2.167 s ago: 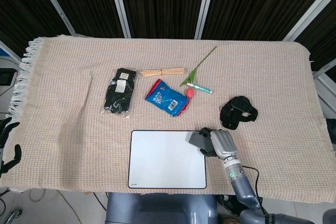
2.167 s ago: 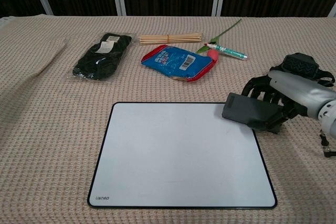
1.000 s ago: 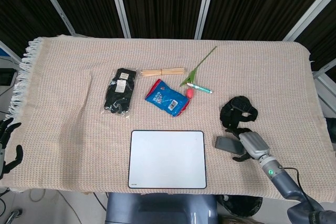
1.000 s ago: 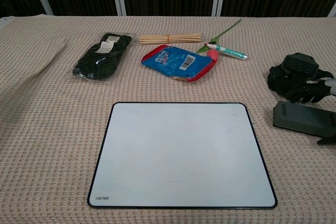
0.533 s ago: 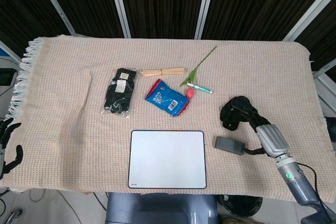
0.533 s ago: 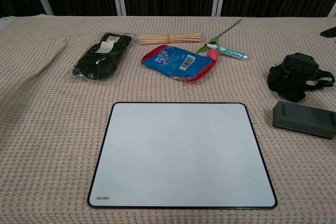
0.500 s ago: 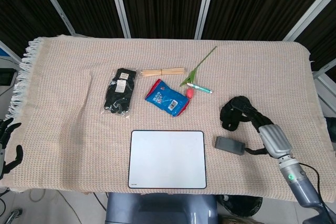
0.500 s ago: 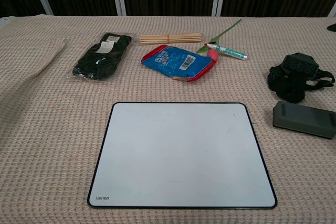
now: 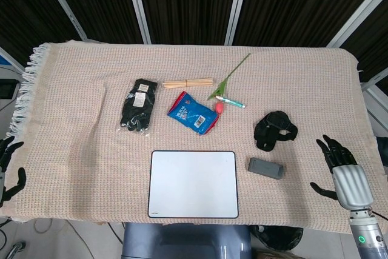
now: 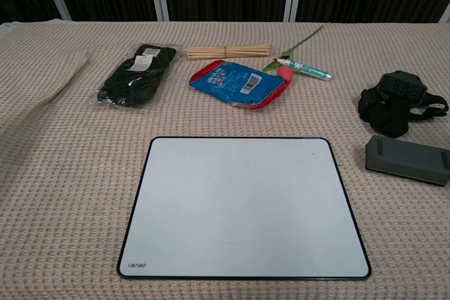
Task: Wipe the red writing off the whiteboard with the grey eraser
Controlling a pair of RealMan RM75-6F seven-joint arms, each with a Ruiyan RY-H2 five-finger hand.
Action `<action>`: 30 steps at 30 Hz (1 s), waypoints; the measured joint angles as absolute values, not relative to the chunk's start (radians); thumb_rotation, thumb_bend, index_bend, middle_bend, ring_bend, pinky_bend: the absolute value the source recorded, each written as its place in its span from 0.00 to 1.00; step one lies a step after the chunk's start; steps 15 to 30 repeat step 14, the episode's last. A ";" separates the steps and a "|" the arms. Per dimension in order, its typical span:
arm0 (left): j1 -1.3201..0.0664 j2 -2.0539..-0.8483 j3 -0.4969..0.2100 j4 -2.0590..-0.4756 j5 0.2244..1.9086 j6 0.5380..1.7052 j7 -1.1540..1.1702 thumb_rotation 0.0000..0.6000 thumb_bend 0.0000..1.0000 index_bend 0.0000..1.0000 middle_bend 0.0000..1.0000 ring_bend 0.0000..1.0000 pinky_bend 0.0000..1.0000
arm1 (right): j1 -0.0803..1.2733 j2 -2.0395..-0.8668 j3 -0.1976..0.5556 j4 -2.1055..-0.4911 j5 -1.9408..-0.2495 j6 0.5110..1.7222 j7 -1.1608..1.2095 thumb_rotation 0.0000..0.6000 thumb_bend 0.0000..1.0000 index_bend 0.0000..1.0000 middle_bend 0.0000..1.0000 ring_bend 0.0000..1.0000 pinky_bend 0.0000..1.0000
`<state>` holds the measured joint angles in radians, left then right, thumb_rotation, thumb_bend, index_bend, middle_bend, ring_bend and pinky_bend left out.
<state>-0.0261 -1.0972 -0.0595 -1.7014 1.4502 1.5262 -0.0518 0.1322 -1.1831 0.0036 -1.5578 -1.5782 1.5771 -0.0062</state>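
Observation:
The whiteboard (image 9: 193, 184) (image 10: 243, 206) lies near the table's front edge, its white face showing no red writing. The grey eraser (image 9: 265, 167) (image 10: 407, 159) rests flat on the cloth just right of the board, with nothing touching it. My right hand (image 9: 342, 169) hovers at the table's right front edge, well right of the eraser, fingers spread and empty; the chest view does not show it. My left hand (image 9: 7, 168) hangs off the table's left edge, fingers apart, holding nothing.
Behind the board lie a black glove pack (image 9: 138, 105), a bundle of wooden sticks (image 9: 188, 82), a blue snack bag (image 9: 194, 112), a marker (image 9: 230, 102) with a green stem, and a black strap bundle (image 9: 274, 129) just behind the eraser.
My right hand carried the eraser off the board's right corner, set it on the cloth, let go and drew back to the right front edge.

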 measured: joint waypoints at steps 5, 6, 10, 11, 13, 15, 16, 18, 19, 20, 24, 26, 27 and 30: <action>-0.025 -1.096 -0.059 -1.701 1.451 1.527 -0.054 1.00 0.56 0.17 0.05 0.03 0.09 | 0.105 -1.216 0.005 -1.514 -1.588 1.606 -0.061 1.00 0.12 0.00 0.02 0.08 0.16; -0.025 -1.096 -0.059 -1.701 1.452 1.528 -0.053 1.00 0.56 0.17 0.05 0.03 0.09 | 0.102 -1.220 0.005 -1.507 -1.585 1.603 -0.064 1.00 0.12 0.00 0.02 0.08 0.16; -0.024 -1.096 -0.059 -1.701 1.452 1.530 -0.053 1.00 0.56 0.17 0.05 0.03 0.09 | 0.100 -1.227 0.009 -1.487 -1.567 1.577 -0.060 1.00 0.12 0.00 0.02 0.08 0.16; -0.025 -1.096 -0.059 -1.701 1.453 1.529 -0.052 1.00 0.56 0.17 0.05 0.03 0.09 | 0.100 -1.227 0.010 -1.485 -1.565 1.573 -0.055 1.00 0.12 0.00 0.02 0.08 0.16; -0.025 -1.097 -0.059 -1.701 1.453 1.529 -0.051 1.00 0.56 0.17 0.05 0.03 0.09 | 0.100 -1.226 0.012 -1.484 -1.564 1.571 -0.048 1.00 0.12 0.00 0.02 0.08 0.16; -0.025 -1.097 -0.059 -1.701 1.454 1.529 -0.050 1.00 0.56 0.17 0.05 0.03 0.09 | 0.099 -1.224 0.013 -1.485 -1.562 1.569 -0.040 1.00 0.12 0.00 0.02 0.08 0.16; -0.025 -1.097 -0.059 -1.701 1.454 1.529 -0.050 1.00 0.56 0.17 0.05 0.03 0.09 | 0.099 -1.224 0.013 -1.485 -1.562 1.569 -0.040 1.00 0.12 0.00 0.02 0.08 0.16; -0.025 -1.097 -0.059 -1.701 1.454 1.529 -0.050 1.00 0.56 0.17 0.05 0.03 0.09 | 0.099 -1.224 0.013 -1.485 -1.562 1.569 -0.040 1.00 0.12 0.00 0.02 0.08 0.16; -0.025 -1.097 -0.059 -1.701 1.454 1.529 -0.050 1.00 0.56 0.17 0.05 0.03 0.09 | 0.099 -1.224 0.013 -1.485 -1.562 1.569 -0.040 1.00 0.12 0.00 0.02 0.08 0.16; -0.025 -1.097 -0.059 -1.701 1.454 1.529 -0.050 1.00 0.56 0.17 0.05 0.03 0.09 | 0.099 -1.224 0.013 -1.485 -1.562 1.569 -0.040 1.00 0.12 0.00 0.02 0.08 0.16; -0.025 -1.097 -0.059 -1.701 1.454 1.529 -0.050 1.00 0.56 0.17 0.05 0.03 0.09 | 0.099 -1.224 0.013 -1.485 -1.562 1.569 -0.040 1.00 0.12 0.00 0.02 0.08 0.16; -0.025 -1.097 -0.059 -1.701 1.454 1.529 -0.050 1.00 0.56 0.17 0.05 0.03 0.09 | 0.099 -1.224 0.013 -1.485 -1.562 1.569 -0.040 1.00 0.12 0.00 0.02 0.08 0.16; -0.025 -1.097 -0.059 -1.701 1.454 1.529 -0.050 1.00 0.56 0.17 0.05 0.03 0.09 | 0.099 -1.224 0.013 -1.485 -1.562 1.569 -0.040 1.00 0.12 0.00 0.02 0.08 0.16; -0.025 -1.097 -0.059 -1.701 1.454 1.529 -0.050 1.00 0.56 0.17 0.05 0.03 0.09 | 0.099 -1.224 0.013 -1.485 -1.562 1.569 -0.040 1.00 0.12 0.00 0.02 0.08 0.16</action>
